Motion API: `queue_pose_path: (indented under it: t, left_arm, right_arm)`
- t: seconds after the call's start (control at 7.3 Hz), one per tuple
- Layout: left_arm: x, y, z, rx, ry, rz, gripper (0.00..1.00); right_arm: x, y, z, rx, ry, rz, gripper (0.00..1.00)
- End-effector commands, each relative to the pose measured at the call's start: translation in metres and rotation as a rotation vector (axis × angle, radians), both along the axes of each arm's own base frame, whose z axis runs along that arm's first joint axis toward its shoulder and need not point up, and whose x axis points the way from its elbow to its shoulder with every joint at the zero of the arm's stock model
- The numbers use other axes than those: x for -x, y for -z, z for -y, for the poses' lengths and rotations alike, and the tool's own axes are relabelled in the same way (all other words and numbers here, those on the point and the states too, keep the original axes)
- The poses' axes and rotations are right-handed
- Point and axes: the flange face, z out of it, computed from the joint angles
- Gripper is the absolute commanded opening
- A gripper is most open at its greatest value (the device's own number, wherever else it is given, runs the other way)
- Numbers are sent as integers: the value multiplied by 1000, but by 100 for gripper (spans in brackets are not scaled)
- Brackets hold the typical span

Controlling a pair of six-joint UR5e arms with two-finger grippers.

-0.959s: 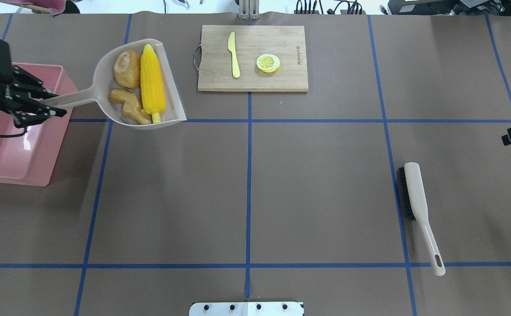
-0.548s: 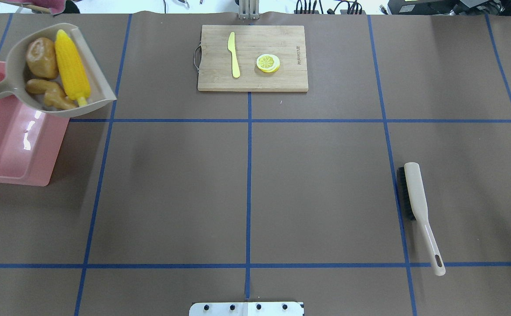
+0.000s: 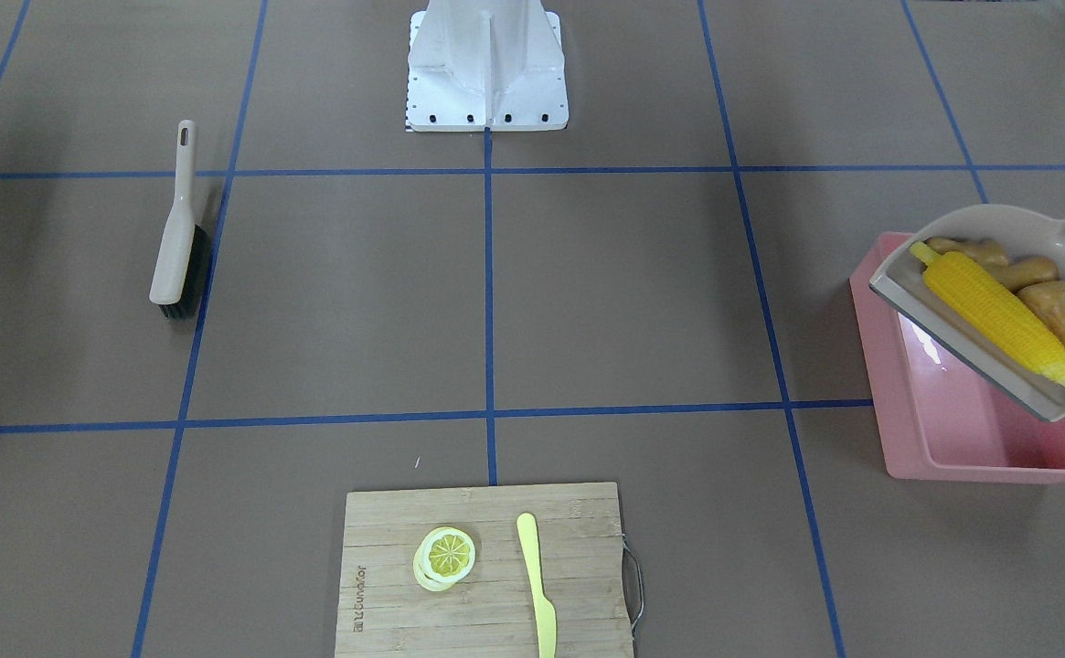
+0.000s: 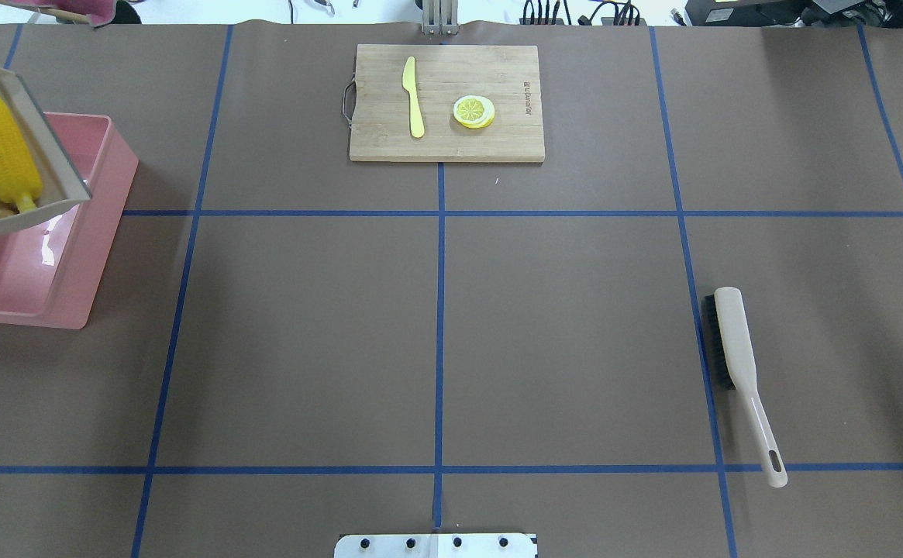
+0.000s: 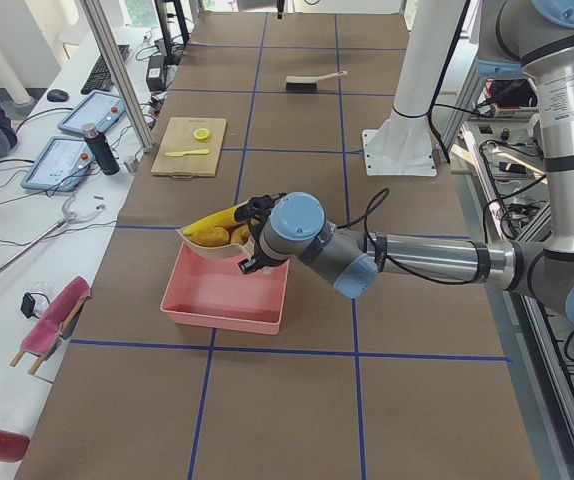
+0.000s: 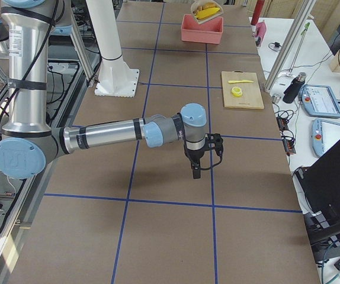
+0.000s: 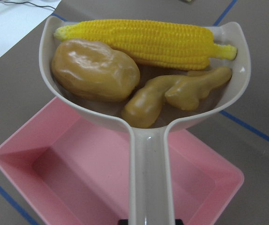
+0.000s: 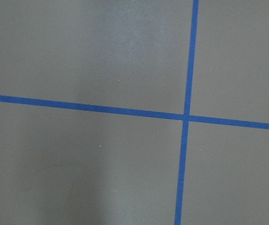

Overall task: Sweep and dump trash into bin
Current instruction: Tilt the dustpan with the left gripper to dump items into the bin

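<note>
Brown paper table (image 4: 560, 325) with a blue tape grid; white base plate (image 3: 486, 64) at the robot's edge.

Left gripper (image 5: 254, 240): jaws clamped on the handle of a beige plastic dustpan (image 7: 149, 159); the pan is raised clear of the table and extends straight ahead of the jaws (only a dark sliver of the gripper enters the wrist view).

All three pieces of trash lie in the pan, ahead of the jaws. A long yellow corn cob (image 7: 153, 43) is farthest, along the open lip; a rounded tan-brown potato-like lump (image 7: 94, 70) is nearer, touching the cob; a knobbly tan ginger-like piece (image 7: 172, 96) is beside the lump, closest to the handle root. A large glossy pink rectangular plastic tub (image 7: 73, 173) stands on the table directly below pan and jaws.

Right gripper (image 6: 195, 174): fingers point down above bare paper near a tape crossing; the jaws are open.

A beige-handled brush with dark bristles (image 4: 738, 364) lies flat, well apart from the left jaws. A rectangular wooden cutting board (image 4: 498, 136) carries a pale yellow knife (image 4: 413, 97) and a yellow lemon slice (image 4: 473, 111), near each other but apart; the board is well apart from both sets of jaws.
</note>
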Motion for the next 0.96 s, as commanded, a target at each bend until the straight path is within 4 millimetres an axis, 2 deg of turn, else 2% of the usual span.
queue_pose_path:
  t: [0.0, 0.14, 0.27, 0.41, 0.69, 0.82]
  left_arm:
    - [28, -29, -12, 57, -36, 67, 0]
    - [34, -36, -10, 49, -46, 142, 0]
    - [43, -38, -9, 54, -66, 221, 0]
    - [64, -28, -2, 47, -67, 289, 0]
    - [92, 0, 13, 25, -74, 462, 0]
    - [100, 8, 14, 12, -72, 534, 0]
  right_arm:
    - [-28, -21, 4, 15, -27, -4, 100]
    - [-32, -29, 11, 27, -35, -6, 100]
    - [-44, -35, 17, 36, -55, -3, 100]
    - [-52, -39, 17, 31, -51, 11, 100]
    - [-50, -37, 19, 40, -50, 49, 100]
    - [-59, -45, 11, 48, -53, 69, 100]
